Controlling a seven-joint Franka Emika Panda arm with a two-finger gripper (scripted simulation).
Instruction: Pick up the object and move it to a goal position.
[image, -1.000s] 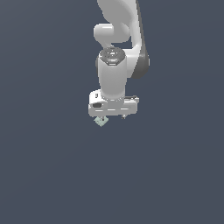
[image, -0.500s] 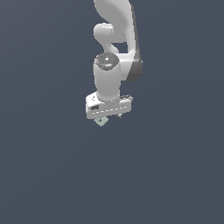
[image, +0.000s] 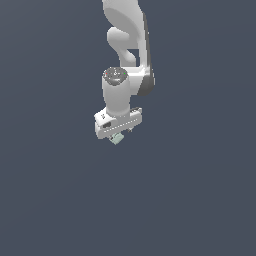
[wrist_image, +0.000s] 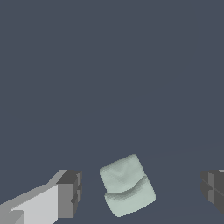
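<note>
The pale mint-green object (wrist_image: 127, 185) sits tilted between the two grey fingertips (wrist_image: 70, 194), touching neither, in the lower middle of the wrist view. The gripper (image: 119, 136) is spread wide, released, with the object (image: 117, 138) just under the white arm (image: 125, 75) at the exterior view's centre.

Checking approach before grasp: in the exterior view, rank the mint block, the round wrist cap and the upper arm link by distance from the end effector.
1. Mint block: just beneath the end effector, between its open fingers.
2. Round wrist cap: higher up the arm.
3. Upper arm link: at the picture's top, farthest.
</note>
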